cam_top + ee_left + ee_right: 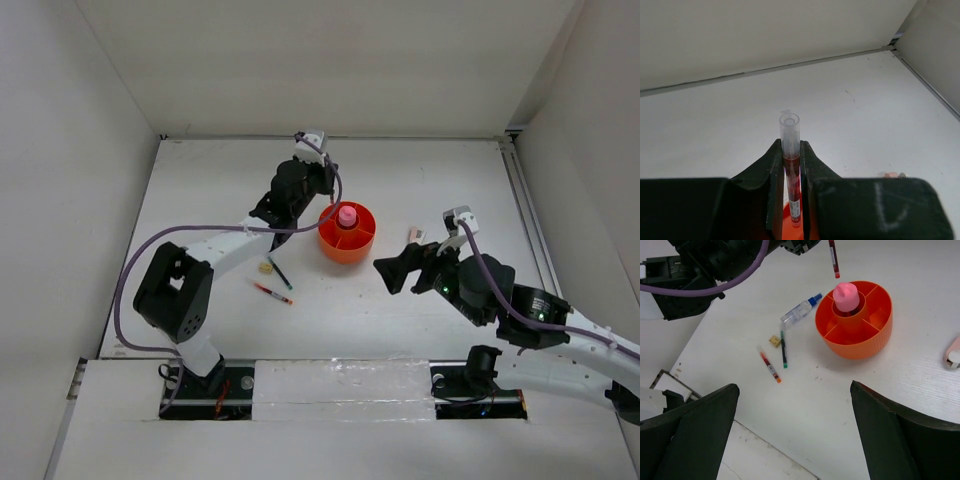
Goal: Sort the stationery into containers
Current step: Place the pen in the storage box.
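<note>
My left pincer (791,150) is closed narrow on a red pen (789,127). It holds the pen upright, clear hollow end on top. The pen's lower tip hangs in the air over the rim of the orange organiser (860,345), at about 11 o'clock of it, and touches nothing.

My right pincer (794,387) is spread wide and holds nothing. In the overhead view it sits at about 4 o'clock of the organiser, well apart from it.

The organiser stands on the white table (420,180), near its middle. A pink tube (845,295) stands upright in its central cup. The outer compartments I can see look empty.

The other pieces, placed as my right wrist camera sees them:
- A clear bottle with a blue cap (799,312) lies at 9 o'clock, just beside the organiser's wall.
- A dark pen (783,347), a small yellow eraser (774,341) and a second red pen (770,366) lie close together at 8 o'clock.
- A small pale piece (954,352) lies at 3 o'clock, cut off by the frame edge.
</note>
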